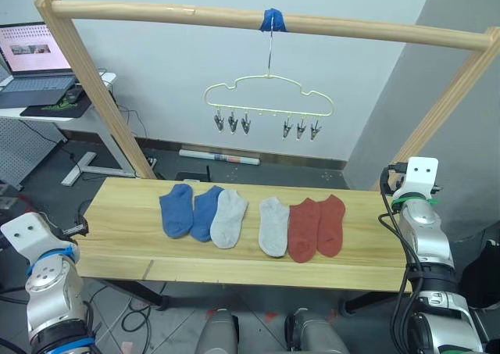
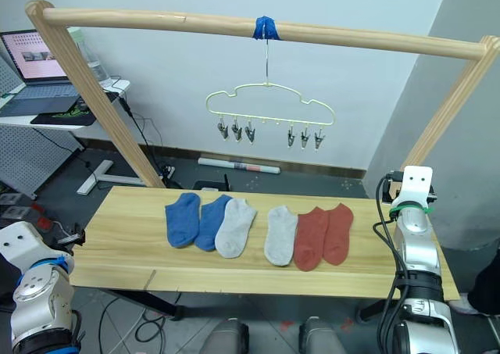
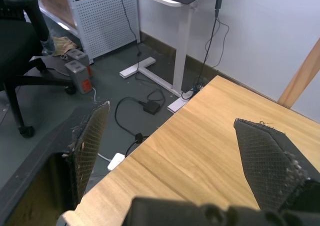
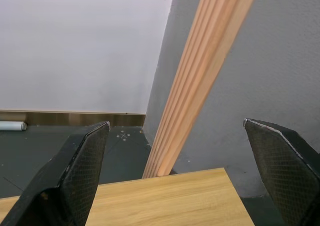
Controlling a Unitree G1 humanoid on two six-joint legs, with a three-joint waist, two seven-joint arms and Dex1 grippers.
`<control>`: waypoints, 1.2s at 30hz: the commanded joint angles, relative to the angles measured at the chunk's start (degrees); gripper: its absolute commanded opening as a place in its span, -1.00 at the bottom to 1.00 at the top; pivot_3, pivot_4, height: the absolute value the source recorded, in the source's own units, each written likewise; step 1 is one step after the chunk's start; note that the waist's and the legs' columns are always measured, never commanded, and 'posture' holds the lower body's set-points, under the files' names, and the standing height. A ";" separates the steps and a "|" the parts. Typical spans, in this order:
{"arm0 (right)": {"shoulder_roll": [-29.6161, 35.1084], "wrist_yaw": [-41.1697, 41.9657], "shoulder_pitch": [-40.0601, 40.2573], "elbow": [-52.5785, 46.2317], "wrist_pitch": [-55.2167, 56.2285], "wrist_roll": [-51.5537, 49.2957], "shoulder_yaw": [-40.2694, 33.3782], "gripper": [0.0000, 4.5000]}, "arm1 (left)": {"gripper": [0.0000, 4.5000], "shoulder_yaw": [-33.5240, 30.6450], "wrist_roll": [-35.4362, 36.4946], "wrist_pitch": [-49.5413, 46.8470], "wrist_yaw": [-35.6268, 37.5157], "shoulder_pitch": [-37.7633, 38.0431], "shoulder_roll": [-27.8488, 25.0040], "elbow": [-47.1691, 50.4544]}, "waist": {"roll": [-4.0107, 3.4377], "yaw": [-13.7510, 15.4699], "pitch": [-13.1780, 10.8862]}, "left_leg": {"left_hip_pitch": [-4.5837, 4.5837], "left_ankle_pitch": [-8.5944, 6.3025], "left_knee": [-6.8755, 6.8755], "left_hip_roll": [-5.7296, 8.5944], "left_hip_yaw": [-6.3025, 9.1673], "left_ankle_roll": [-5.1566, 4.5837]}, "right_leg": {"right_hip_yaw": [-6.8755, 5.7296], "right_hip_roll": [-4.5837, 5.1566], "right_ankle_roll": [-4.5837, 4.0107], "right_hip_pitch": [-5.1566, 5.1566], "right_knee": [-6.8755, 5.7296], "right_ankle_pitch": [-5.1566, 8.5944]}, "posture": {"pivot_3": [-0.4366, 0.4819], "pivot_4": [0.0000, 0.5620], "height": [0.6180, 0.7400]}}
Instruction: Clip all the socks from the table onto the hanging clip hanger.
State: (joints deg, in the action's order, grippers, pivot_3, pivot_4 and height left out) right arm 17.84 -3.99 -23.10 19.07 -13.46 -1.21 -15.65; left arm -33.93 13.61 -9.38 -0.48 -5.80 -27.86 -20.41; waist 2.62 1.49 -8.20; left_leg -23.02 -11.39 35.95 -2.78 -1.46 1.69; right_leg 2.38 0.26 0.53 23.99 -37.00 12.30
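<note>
— Left eye view: our six socks (image 1: 251, 218) lie in two close groups of three mid-table (image 1: 117, 248), and every clip on the clip hanger (image 1: 268, 104) is bare. What could trip us?

— Lifting one sock may drag its neighbour. Both the left gripper (image 3: 175, 151) and right gripper (image 4: 185, 161) are spread wide, empty (at opposite ends). The pole frame (image 1: 156, 12) crowds our reach upward.

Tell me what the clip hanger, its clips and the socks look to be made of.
The clip hanger looks like thin wire with a pale-yellow coating: slim, smooth outline. Its clips appear to be bare grey metal, judging by their dull sheen. The socks look like soft matte knit fabric, lying limp and flat on the light plank-wood table.
</note>
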 commanded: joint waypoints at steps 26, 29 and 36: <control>5.47 22.11 0.80 -11.31 -4.26 -5.36 8.51 1.00 | 0.98 8.47 6.43 -1.69 21.73 4.03 -2.85 21.07 | 0.02 -1.54 -0.45 | -0.04 -0.11 -0.18 -0.97 -2.47 0.10 | 1.72 -0.56 0.26 1.13 -0.02 -0.35 | 0.19 -0.33 1.00; 8.13 33.39 1.43 -18.52 -6.66 -10.67 11.74 1.00 | 0.98 9.67 8.46 -4.32 24.60 2.26 -3.64 24.56 | -0.06 -1.54 -1.39 | -0.02 -0.11 -0.18 -0.97 -2.39 0.10 | 1.68 -0.58 0.25 1.10 -0.05 -0.34 | 0.15 -0.24 1.00; 9.38 48.44 1.16 -34.30 -14.84 -24.38 16.44 1.00 | 0.98 12.85 8.90 -7.83 26.01 -7.71 -3.56 22.20 | -0.23 -1.48 -3.35 | -0.35 -0.11 -0.14 -0.98 -1.96 0.10 | 1.46 -0.75 0.25 1.24 -0.02 -0.30 | 0.08 -0.13 1.00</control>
State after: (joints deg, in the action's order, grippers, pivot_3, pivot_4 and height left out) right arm 26.73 42.03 -20.88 -11.00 -26.74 -22.06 0.94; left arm -21.71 21.76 -17.13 24.74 -12.10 -30.92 1.62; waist 2.39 0.01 -11.56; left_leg -23.44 -11.50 35.81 -3.76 -3.40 1.79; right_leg 3.82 -0.49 0.78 25.27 -37.01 12.00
